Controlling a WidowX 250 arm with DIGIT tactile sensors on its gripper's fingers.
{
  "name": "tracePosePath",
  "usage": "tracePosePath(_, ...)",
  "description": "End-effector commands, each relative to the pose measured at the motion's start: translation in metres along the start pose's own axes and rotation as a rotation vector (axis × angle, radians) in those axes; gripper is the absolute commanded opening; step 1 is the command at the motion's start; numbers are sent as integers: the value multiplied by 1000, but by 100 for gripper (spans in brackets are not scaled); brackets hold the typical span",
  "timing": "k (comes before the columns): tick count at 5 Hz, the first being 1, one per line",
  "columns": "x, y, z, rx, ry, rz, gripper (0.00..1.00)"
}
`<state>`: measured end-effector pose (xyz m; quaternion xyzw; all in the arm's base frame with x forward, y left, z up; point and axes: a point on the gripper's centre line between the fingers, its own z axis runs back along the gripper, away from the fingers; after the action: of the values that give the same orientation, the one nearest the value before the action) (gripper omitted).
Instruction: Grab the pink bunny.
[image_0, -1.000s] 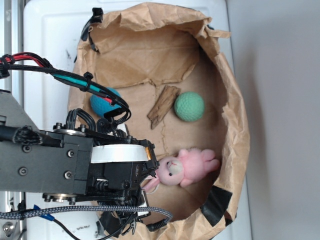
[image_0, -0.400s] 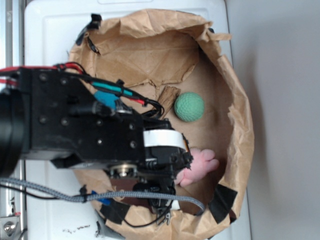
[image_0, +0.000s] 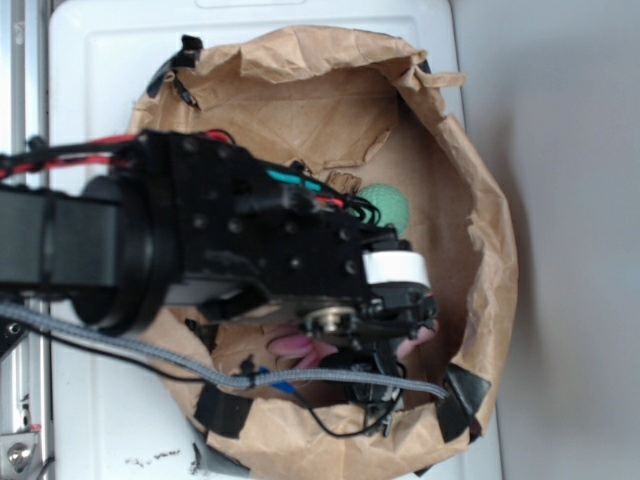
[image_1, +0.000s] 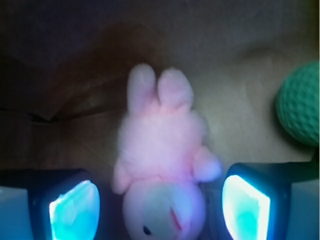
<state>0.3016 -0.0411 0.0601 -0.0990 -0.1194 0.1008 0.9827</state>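
The small soft pink plush bunny (image_1: 162, 165) lay between the wide-open fingers of the black end effector (image_1: 160, 207), ungripped, inside the crumpled brown paper bag (image_0: 480, 250), near the green textured ball (image_1: 302, 107).

Pink bunny (image_1: 161, 165), small fuzzy plush, lying flat on brown paper, face up, pale face with one dark eye visible, stubby arms spread, mostly hidden in exterior view

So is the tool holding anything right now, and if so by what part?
Nothing is held yet. The tool is open, its fingers standing on either side of the pink bunny near its head, not touching it.
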Motion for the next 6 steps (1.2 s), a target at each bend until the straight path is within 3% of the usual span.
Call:
tracePosePath(1, 10, 3, 7, 26, -85, 49, 0)
tracePosePath(2, 4, 8, 17, -4, -74, 72, 0)
tracePosePath(4, -13, 15, 33, -7, -76, 104, 0)
tracePosePath(5, 18, 5, 40, 0, -41, 150, 0)
tracePosePath(6, 19, 4, 57, 12, 11, 169, 0)
